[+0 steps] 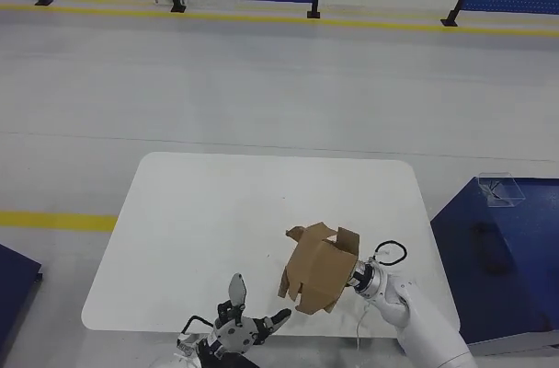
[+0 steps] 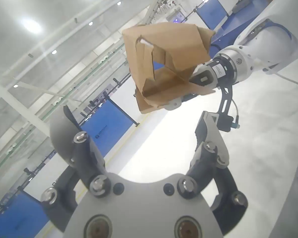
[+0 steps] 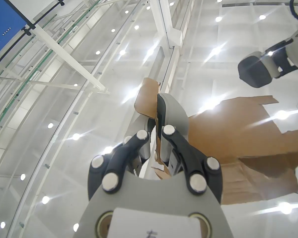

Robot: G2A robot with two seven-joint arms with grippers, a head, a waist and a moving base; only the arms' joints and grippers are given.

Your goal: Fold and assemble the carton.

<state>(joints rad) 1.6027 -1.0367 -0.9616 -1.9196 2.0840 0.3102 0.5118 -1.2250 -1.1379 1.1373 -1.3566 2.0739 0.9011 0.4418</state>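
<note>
The carton (image 1: 318, 267) is over the near right part of the tabletop (image 1: 215, 202), just inside its near edge; it is held up clear of the surface. The right gripper (image 1: 352, 273) is at the carton's right side, its jaws clamped on a flap there. Its arm runs off past the tabletop's near right corner. The left gripper (image 1: 257, 304) is at the near edge, left of the carton and apart from it, its 2 jaws spread. A cabinet (image 1: 509, 267) stands right of the tabletop, with a small container (image 1: 500, 189) on its far corner.
</note>
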